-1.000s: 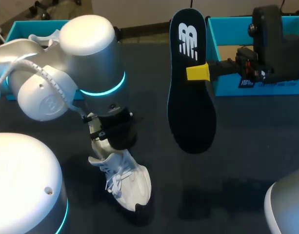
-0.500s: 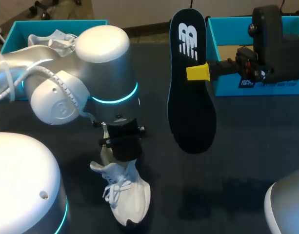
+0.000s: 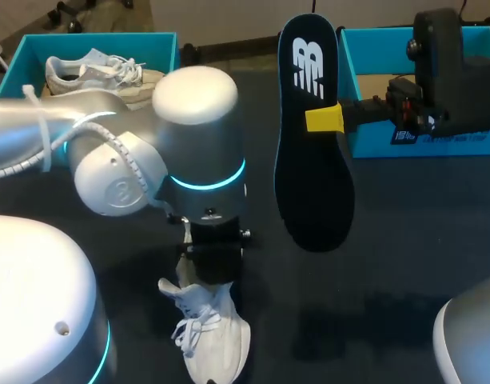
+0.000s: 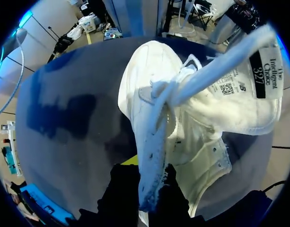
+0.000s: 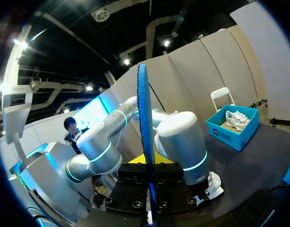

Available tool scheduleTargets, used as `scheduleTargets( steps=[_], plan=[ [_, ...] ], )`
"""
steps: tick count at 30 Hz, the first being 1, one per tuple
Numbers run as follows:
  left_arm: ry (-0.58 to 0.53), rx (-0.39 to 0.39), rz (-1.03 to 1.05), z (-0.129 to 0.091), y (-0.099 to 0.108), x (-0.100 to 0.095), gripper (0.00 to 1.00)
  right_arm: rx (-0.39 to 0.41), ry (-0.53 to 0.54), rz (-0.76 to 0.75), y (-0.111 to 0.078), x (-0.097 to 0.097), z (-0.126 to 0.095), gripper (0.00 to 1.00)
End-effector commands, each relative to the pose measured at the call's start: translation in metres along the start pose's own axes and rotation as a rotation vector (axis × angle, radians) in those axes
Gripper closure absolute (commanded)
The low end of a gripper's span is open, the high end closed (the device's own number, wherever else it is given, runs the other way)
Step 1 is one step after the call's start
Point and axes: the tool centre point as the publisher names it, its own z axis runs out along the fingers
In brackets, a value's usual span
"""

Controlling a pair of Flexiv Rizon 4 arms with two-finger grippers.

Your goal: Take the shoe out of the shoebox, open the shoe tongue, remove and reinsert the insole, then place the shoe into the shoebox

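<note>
Head view: left arm point(image 3: 197, 136) hides own fingers; white shoe point(image 3: 211, 340) under it, toe toward table's near edge
Left wrist view: left gripper point(image 4: 145, 187) pinches shoe's collar edge from both sides; tongue point(image 4: 249, 90) pulled back, label exposed
Right gripper point(image 3: 324, 120) clamps dark insole point(image 3: 312, 184) upright in air, well apart from shoe; right wrist view shows it edge-on only
Teal shoebox point(image 3: 371, 147) behind right gripper

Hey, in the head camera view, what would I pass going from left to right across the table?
left teal shoebox → white shoe → black insole → right teal shoebox
</note>
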Motion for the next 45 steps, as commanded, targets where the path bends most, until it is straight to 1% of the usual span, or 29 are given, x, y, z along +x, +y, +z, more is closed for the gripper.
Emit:
scheduleTargets(
  steps=[1,11,24,25,26,28,29,31,32,34,35,36,42,43,44,45],
  plan=[
    [0.015,0.011,0.002,0.015,0.001,-0.015,1.00,0.005,0.000,0.002,0.003,-0.002,0.003,1.00],
    [0.024,0.017,-0.002,0.026,0.001,-0.020,1.00,0.005,0.000,0.002,0.003,-0.002,0.003,1.00],
    [-0.001,0.006,0.038,0.037,0.004,-0.025,1.00,0.005,0.000,0.002,0.003,-0.002,0.003,1.00],
    [-0.003,0.008,0.037,0.038,0.004,-0.026,0.85,0.005,0.000,0.002,0.003,-0.002,0.003,1.00],
    [-0.005,0.009,0.038,0.038,0.004,-0.026,0.80,0.005,0.000,0.002,0.003,-0.002,0.003,1.00],
    [-0.008,0.007,0.041,0.038,0.004,-0.027,0.79,0.005,0.000,0.002,0.003,-0.002,0.003,1.00],
    [-0.009,0.004,0.042,0.038,0.004,-0.027,0.73,0.005,0.000,0.002,0.003,-0.002,0.003,1.00],
    [-0.020,-0.004,0.036,0.035,0.005,-0.029,0.56,0.005,0.000,0.002,0.003,-0.002,0.003,1.00],
    [-0.026,-0.003,0.035,0.033,0.005,-0.029,0.53,0.005,0.000,0.002,0.003,-0.002,0.003,1.00],
    [-0.046,-0.006,0.035,0.026,0.006,-0.028,0.28,0.005,0.000,0.002,0.003,-0.002,0.003,1.00],
    [-0.053,-0.010,0.036,0.022,0.007,-0.028,0.07,0.005,0.000,0.002,0.003,-0.002,0.003,1.00],
    [-0.066,-0.015,0.035,0.018,0.008,-0.027,0.01,0.005,0.000,0.002,0.003,-0.002,0.003,1.00],
    [-0.179,-0.022,0.010,-0.018,0.018,-0.017,0.00,0.005,0.000,0.002,0.003,-0.002,0.003,1.00],
    [-0.218,-0.025,0.006,-0.031,0.022,-0.013,0.00,0.005,0.000,0.002,0.003,-0.002,0.003,1.00],
    [-0.248,-0.039,0.001,-0.041,0.025,-0.010,0.00,0.005,0.000,0.002,0.003,-0.002,0.003,1.00],
    [-0.278,-0.036,0.009,-0.050,0.026,-0.007,0.00,0.005,0.000,0.002,0.003,-0.002,0.003,1.00]
  ],
)
